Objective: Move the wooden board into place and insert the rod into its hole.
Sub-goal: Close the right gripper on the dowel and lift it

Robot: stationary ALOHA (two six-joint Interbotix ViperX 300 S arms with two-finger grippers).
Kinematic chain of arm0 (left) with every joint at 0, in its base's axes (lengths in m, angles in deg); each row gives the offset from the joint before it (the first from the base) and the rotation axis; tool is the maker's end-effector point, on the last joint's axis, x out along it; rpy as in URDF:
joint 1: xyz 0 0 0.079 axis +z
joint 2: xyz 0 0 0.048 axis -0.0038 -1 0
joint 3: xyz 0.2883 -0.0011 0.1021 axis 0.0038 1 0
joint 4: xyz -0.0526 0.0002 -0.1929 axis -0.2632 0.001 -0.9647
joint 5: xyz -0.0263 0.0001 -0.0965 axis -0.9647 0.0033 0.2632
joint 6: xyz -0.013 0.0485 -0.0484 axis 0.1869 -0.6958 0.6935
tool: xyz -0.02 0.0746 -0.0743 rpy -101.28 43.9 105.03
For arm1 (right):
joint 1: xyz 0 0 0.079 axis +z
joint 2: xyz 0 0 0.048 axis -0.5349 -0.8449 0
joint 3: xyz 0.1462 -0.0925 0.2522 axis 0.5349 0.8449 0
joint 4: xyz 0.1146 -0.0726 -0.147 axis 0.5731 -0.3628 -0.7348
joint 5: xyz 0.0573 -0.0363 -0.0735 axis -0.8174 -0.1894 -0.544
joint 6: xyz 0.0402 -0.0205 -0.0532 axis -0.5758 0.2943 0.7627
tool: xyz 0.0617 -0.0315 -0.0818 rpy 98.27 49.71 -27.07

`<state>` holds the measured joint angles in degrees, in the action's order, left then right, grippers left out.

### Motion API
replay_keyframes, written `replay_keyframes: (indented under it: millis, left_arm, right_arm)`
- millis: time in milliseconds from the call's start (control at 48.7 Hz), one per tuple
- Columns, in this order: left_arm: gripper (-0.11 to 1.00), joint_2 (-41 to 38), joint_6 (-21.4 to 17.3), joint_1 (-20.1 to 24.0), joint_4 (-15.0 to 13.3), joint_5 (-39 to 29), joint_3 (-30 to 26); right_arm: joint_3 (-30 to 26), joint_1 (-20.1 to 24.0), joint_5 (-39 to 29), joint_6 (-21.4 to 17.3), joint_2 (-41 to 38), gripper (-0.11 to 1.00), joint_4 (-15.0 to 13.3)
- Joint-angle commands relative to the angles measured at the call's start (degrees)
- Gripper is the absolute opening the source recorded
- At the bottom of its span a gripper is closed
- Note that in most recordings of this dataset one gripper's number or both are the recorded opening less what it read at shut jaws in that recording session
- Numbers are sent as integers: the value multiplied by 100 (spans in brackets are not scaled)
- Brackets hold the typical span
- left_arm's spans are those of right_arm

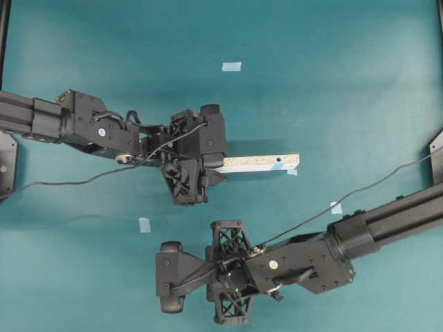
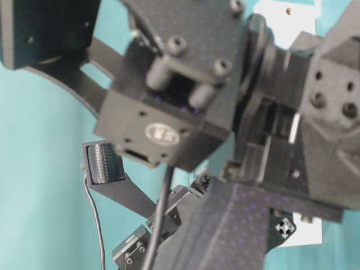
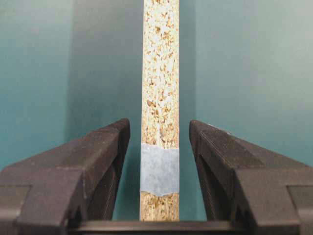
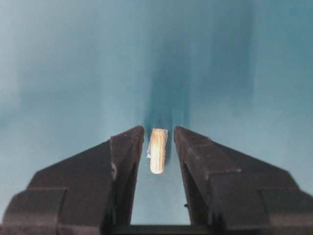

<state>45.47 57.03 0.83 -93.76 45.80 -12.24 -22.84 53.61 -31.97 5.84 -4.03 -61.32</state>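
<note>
The wooden board [image 1: 259, 163] stands on its long edge at mid-table, speckled edge up, with a pale blue patch [image 1: 279, 163] near its right end. My left gripper [image 1: 183, 158] is over the board's left end. In the left wrist view the board [image 3: 160, 73] runs between the fingers [image 3: 105, 147] with a clear gap on each side, so the left gripper [image 3: 159, 125] is open. The rod [image 4: 158, 149] stands upright on the table between the tips of my right gripper [image 4: 159, 129], with a narrow gap on each side. In the overhead view the right gripper [image 1: 230, 273] hides the rod.
Small pale-blue tape squares lie on the teal table at the back [image 1: 231, 66], the front left [image 1: 144, 224], the right [image 1: 336, 207] and below the board's right end [image 1: 292, 171]. Black arm parts [image 2: 169, 112] fill the table-level view. A cable [image 1: 69, 183] trails left.
</note>
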Motion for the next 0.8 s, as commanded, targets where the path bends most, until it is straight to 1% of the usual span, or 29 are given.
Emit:
replay_keyframes:
  millis: [0,308,534,780]
  left_arm:
    - [51,220,26,-18,0,18,-53]
    - [51,220,35,-9,0,18,-62]
    - [51,229,35,-9,0,9,-53]
    - [51,229,35,-18,0,18,-44]
  right_arm:
    - [-114,44,44,-9,97,36,0]
    - [-114,35,53,0,70,35,0]
    - [-114,35,237,0,53,35,-53]
    - [-105,35,220,0,44,35,-53]
